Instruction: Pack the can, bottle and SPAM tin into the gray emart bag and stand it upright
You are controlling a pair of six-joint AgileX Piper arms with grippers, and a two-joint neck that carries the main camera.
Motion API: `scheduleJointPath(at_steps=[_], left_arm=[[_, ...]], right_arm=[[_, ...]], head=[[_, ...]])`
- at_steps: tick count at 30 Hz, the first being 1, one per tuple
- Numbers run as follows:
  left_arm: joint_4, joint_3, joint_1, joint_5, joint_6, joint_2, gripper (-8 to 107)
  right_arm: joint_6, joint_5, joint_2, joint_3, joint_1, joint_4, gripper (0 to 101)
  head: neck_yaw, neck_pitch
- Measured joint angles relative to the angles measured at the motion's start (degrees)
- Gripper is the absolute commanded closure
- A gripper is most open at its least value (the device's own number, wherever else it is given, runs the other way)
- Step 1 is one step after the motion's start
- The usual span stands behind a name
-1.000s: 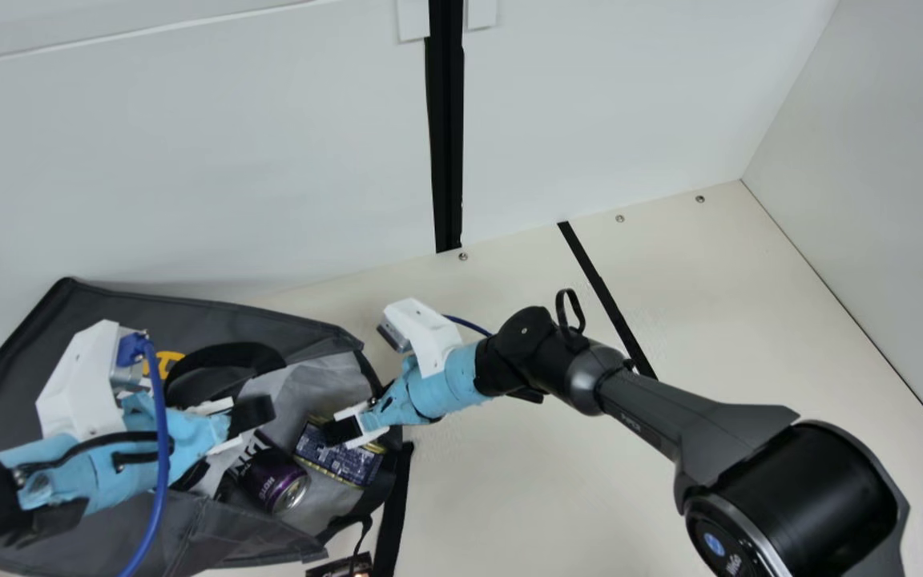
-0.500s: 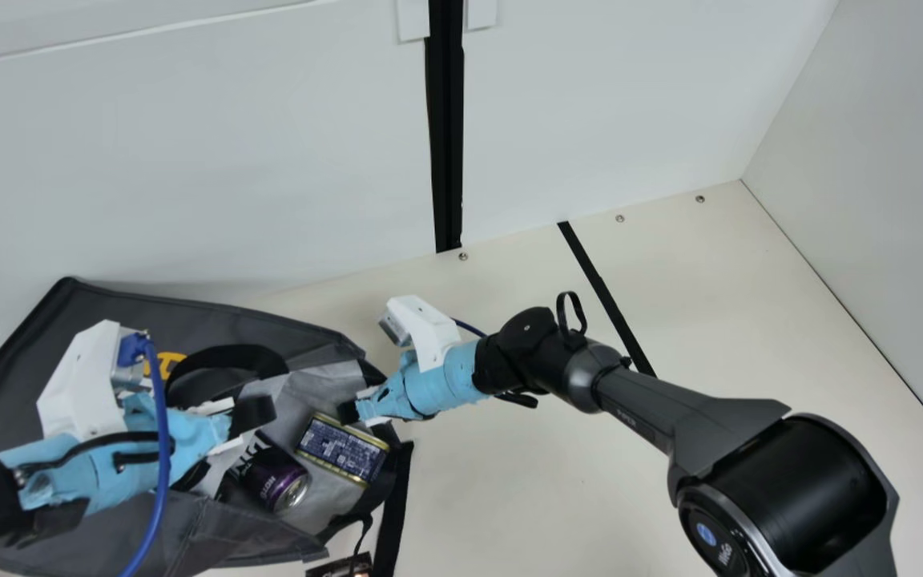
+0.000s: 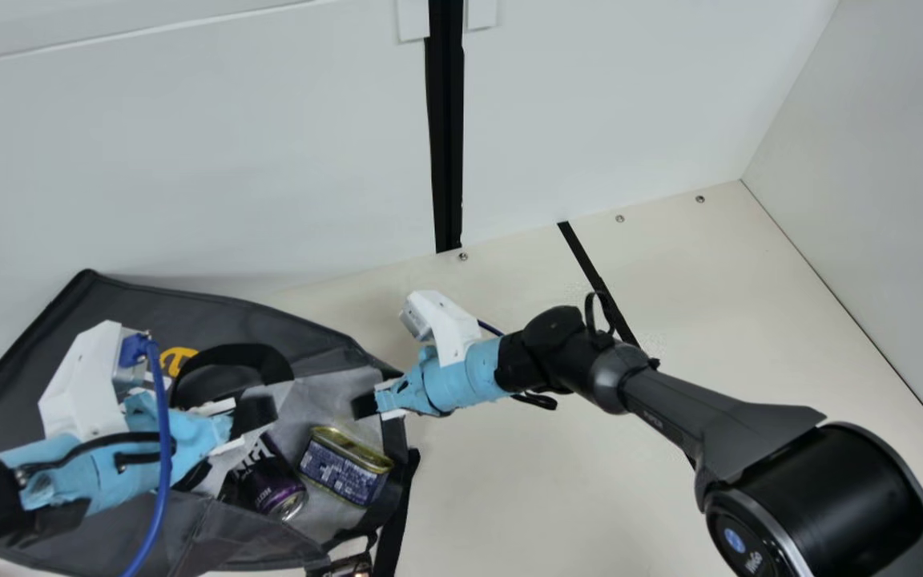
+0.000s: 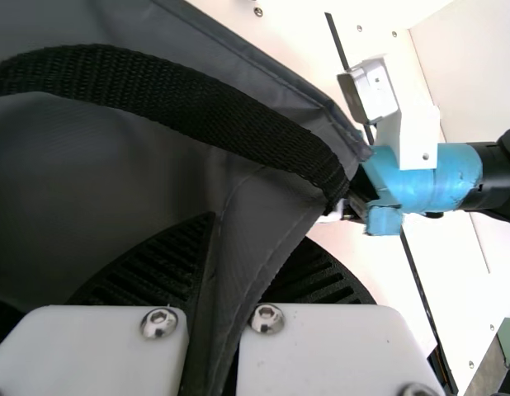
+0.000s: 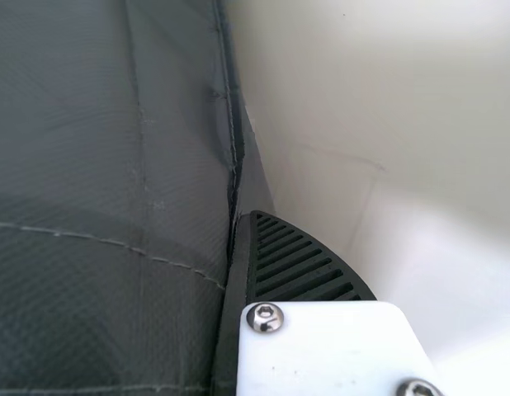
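Observation:
My left gripper point(image 3: 255, 415) is at the near-left side of the gray bag point(image 3: 269, 320). In the left wrist view this gripper point(image 4: 230, 247) is shut on a fold of the bag's gray fabric point(image 4: 115, 165), beside a black strap. At the bag's right rim is my right gripper point(image 3: 367, 405). The right wrist view has this gripper point(image 5: 238, 227) shut on the bag's edge, fabric point(image 5: 106, 181) covering one finger. The purple can point(image 3: 273, 485) lies on its side in the bag's mouth. Right of it, the SPAM tin point(image 3: 345, 465) rests tilted inside, one long side showing.
A small dark object point(image 3: 347, 567) pokes in at the bottom edge, below the bag's mouth. Behind the bag stands a white wall point(image 3: 189, 160) with a black vertical strip. Black tape point(image 3: 590, 272) crosses the cream table point(image 3: 509, 481).
My right gripper has left the SPAM tin, moved right and taken hold of the bag's rim. The bag's far side and right rim shifted right, and the tin tipped. My left gripper barely moved.

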Motion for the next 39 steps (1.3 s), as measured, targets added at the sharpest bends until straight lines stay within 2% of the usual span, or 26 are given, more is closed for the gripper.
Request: scheduleJointPath(at_steps=[3,8,28,39], left_arm=[[-0.05,0.66,-0.15,0.21,-0.26,-1.33,107],[-0.89,-0.94,-0.27,0.36,0.37,-0.71,107],[-5.18,-15.68,2.84,5.74,3.58,3.93,107],[-7.66,-20.11,5.28,7.87,6.19,3.56,107]], right_arm=[[0.58,1.38,-1.49,1.16,-0.93,0.34,101],[1.62,2.76,-3.80,2.70,-2.56,1.25,101],[7.63,9.17,-13.71,5.92,-8.55,6.76,101],[10.53,13.31,-19.92,6.10,-11.68,10.56,101]], head=[[0.00,0.00],[0.00,0.00],[0.00,0.00],[-0.09,0.00]])
